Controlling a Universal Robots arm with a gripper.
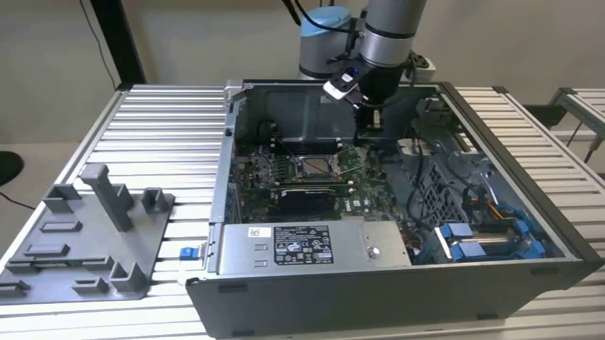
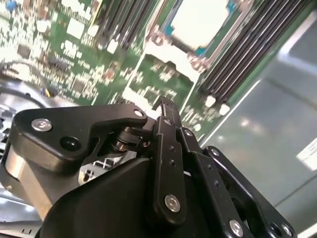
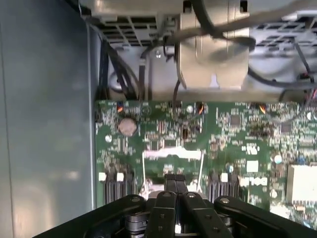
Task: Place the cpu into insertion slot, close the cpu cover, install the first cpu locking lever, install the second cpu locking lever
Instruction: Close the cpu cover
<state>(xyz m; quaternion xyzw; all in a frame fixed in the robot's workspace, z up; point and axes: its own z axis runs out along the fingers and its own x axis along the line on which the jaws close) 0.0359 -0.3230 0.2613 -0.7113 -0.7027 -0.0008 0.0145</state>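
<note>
In the exterior view my gripper (image 1: pixel 370 137) hangs inside the open grey computer case, just past the back right corner of the insertion slot (image 1: pixel 315 166) on the green motherboard. Both wrist views show its black fingers (image 3: pixel 171 184) pressed together with nothing between them, and the gripper (image 2: pixel 165 105) sits a short way above the board. In the second wrist view a pale, bright square, apparently the cpu (image 2: pixel 198 20), lies in the socket. A silver frame, apparently the cpu cover (image 2: pixel 174 44), lies flat around it. I can make out a thin metal locking lever beside the socket.
Long black memory slots (image 2: pixel 237 54) flank the socket. A power supply box (image 1: pixel 302 244) spans the case front, with blue drive brackets (image 1: pixel 482 237) and cables on the exterior view's right. A grey parts fixture (image 1: pixel 90 234) stands on the slatted table at that view's left.
</note>
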